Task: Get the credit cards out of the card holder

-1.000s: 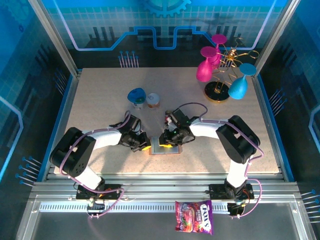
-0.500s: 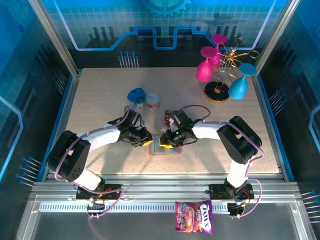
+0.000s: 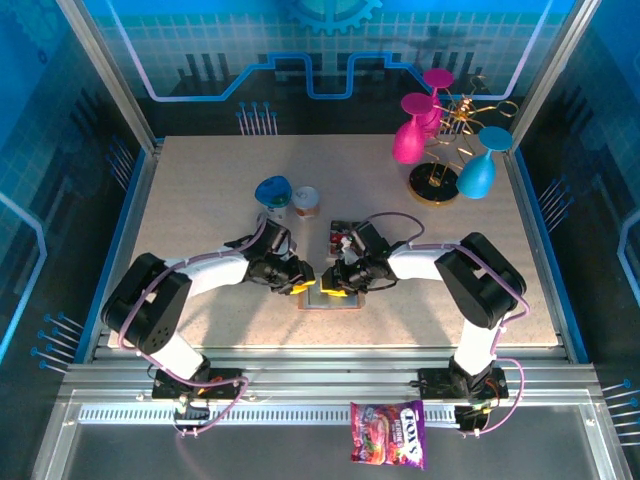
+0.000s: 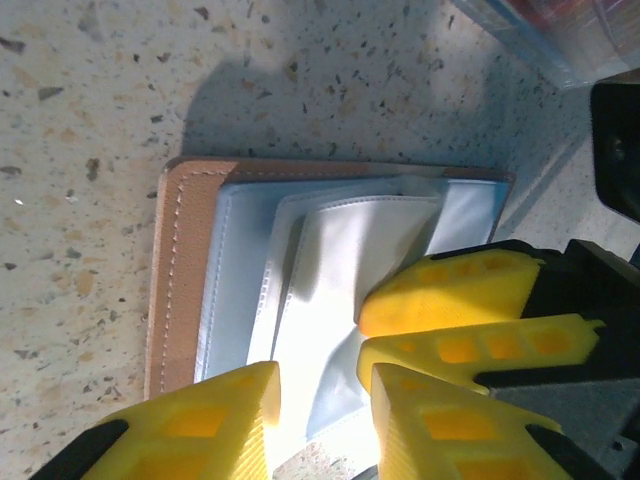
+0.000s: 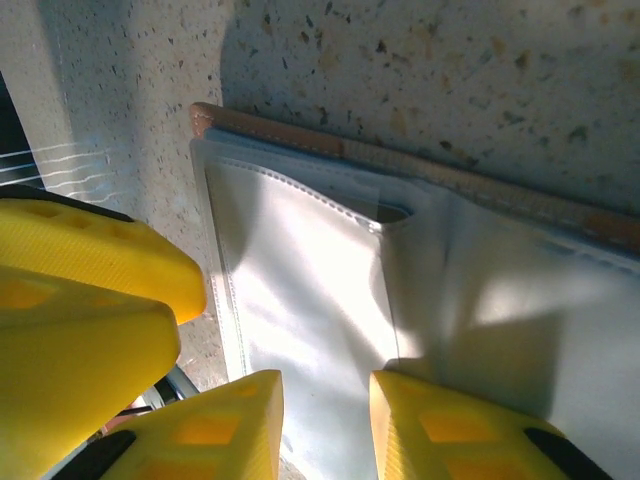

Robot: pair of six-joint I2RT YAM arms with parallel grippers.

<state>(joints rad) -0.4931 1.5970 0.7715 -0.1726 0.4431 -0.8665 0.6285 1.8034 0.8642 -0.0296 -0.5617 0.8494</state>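
— Whereabouts of the card holder (image 3: 331, 299)?
— Lying open and flat on the worktop (image 3: 200, 200), near the front edge, between the two grippers. Long axis running left to right, from one arm toward the other.
— State of the left gripper (image 3: 301, 285)?
— Hovering at the holder's left end, jaws released a little, nothing between them. From its wrist: pale sleeves (image 4: 330, 260) straight ahead, stitched brown edge off to one side.
— And the right gripper (image 3: 331, 284)?
— Down over the sleeves from the other end, tips close to the left's. Jaws narrowly parted; impossible to tell whether pinching a sleeve or merely pressing on it.
— The credit cards (image 3: 343, 237)?
— None plainly in sight; the red and dark thing on the worktop just beyond the right gripper is a clear plastic box, by the look of it. Sleeves looking pale and bare from both wrists.
— Nearer arm for the next reach?
— Little to choose, with both at the holder. Probably right steadying, left probing along the long axis.
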